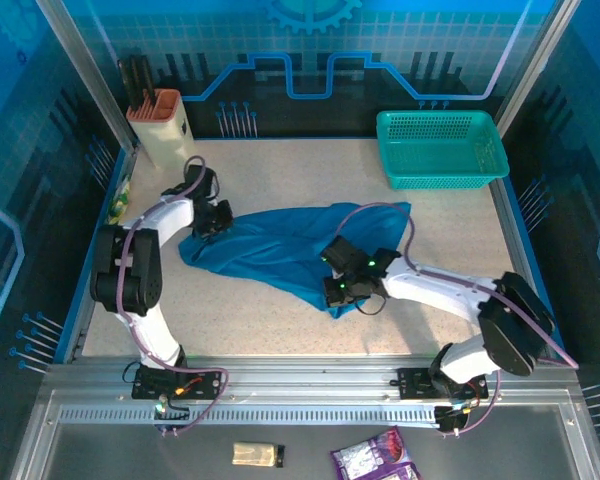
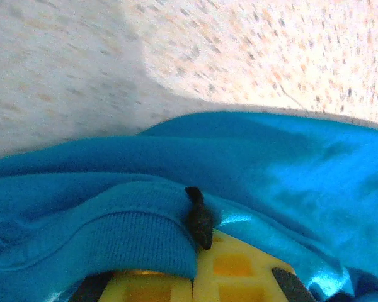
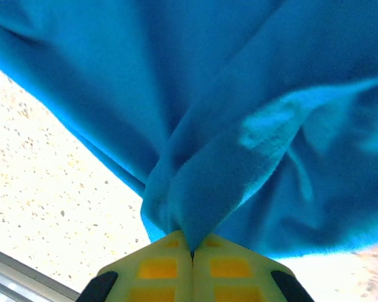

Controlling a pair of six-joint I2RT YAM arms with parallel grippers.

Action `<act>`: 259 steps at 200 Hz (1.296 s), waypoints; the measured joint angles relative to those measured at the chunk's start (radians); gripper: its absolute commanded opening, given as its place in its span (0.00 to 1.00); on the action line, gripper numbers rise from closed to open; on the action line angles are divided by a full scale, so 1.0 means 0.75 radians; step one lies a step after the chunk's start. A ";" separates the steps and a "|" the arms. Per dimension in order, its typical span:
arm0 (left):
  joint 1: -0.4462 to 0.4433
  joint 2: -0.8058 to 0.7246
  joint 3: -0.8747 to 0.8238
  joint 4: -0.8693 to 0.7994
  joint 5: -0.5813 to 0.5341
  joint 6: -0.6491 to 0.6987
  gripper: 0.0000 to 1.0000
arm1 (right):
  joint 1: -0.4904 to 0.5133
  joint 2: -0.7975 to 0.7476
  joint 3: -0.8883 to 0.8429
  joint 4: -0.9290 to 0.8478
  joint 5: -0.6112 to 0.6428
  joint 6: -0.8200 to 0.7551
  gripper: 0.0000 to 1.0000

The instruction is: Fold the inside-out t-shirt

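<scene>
Two pinches are in place on the inside-out t-shirt (image 1: 280, 250), one per arm. The shirt lies as a crumpled diagonal heap in the middle of the table (image 1: 280, 165), its far edge close to the teal mesh basket (image 1: 440, 150) at the far right corner.

Left gripper (image 1: 212, 218): at the heap's left end. In the wrist view it is closed, with a ribbed band (image 2: 132, 242) (collar or hem, cannot tell which) bunched over the yellow pads (image 2: 233, 264). It looks gripped.

Right gripper (image 1: 342, 288): at the heap's near-right tip. In the wrist view the pads (image 3: 157, 270) are pressed together, with a gathered fold of cloth clamped at the tips.

Judgement: the step in hand is opening the heap out flat before any fold.
- Raise both ends together, just clear of the table.
- Draw the arms apart along the line between them until the cloth is taut, and no further.
- The right pinch holds a bunch, probably several layers, so the body may not open. A regrip on a single edge may be needed.
- Set the shirt down in the open middle, short of the basket.
</scene>
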 measured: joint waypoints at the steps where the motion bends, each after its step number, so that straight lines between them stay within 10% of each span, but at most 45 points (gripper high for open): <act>1: 0.006 -0.004 -0.003 0.002 0.002 -0.001 0.00 | -0.008 -0.009 -0.006 -0.001 -0.001 -0.002 0.03; 51: 0.117 -0.125 -0.129 0.022 0.079 -0.001 0.00 | -0.307 -0.158 -0.213 -0.111 0.003 -0.028 0.28; 259: 0.118 -0.161 -0.217 0.049 0.144 -0.006 0.03 | -0.139 0.209 0.075 -0.183 0.163 0.482 0.28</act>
